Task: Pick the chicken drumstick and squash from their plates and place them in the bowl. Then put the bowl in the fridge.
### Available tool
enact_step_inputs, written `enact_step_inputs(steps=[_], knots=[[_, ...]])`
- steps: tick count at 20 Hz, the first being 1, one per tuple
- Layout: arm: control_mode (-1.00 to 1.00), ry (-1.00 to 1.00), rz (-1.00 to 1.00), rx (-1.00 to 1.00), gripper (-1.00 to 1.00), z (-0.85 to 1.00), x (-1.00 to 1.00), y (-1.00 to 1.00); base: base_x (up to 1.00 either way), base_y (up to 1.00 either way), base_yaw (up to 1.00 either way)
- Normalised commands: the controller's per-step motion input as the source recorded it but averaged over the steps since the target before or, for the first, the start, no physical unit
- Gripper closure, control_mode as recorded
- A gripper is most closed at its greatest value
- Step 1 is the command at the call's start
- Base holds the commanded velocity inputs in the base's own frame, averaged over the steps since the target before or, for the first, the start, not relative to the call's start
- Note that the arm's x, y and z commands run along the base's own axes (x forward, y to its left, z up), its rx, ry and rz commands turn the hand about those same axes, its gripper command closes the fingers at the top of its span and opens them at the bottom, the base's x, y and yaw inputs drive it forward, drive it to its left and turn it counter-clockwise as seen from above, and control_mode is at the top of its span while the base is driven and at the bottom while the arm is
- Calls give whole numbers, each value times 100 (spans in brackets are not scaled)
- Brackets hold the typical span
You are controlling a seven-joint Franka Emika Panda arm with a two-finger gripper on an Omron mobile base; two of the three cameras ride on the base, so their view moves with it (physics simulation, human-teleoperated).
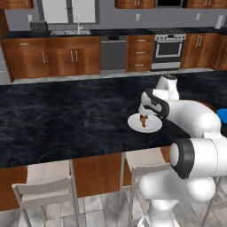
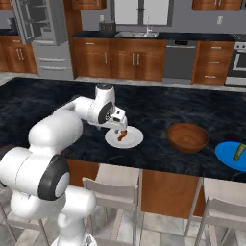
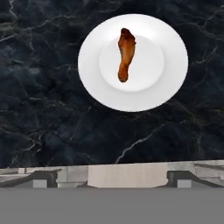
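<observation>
Left base view: chicken drumstick (image 1: pixel 143 120) lying on the white plate (image 1: pixel 153 126) near the counter's (image 1: pixel 66 119) front edge, arm bent over it, probably lining up for a pick.

Right base view: gripper (image 2: pixel 120 128) hanging just over the plate, nothing held; also visible here, the empty bowl (image 2: pixel 187 137) further along the front edge and the squash (image 2: pixel 239 152) on the blue plate (image 2: pixel 228 158); fridge (image 2: pixel 41 33) standing open behind.

Hand view: drumstick slightly off the plate's centre, jaws spread wide.
</observation>
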Motion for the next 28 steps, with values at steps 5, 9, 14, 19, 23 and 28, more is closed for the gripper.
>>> enact_step_inputs(steps=[5,9,14,19,23,28], knots=[[-100,0,-14,-1,-100,-37,40,-2,0,0,0],[-100,11,0,2,-100,-20,44,-19,0,0,0],[-100,16,0,0,-100,-32,30,-7,0,0,0],[-100,4,4,0,-100,-32,33,0,0,0,0],[-100,-1,6,0,-100,-22,24,0,0,0,0],[-100,-6,6,0,-100,-22,22,-1,0,0,0]])
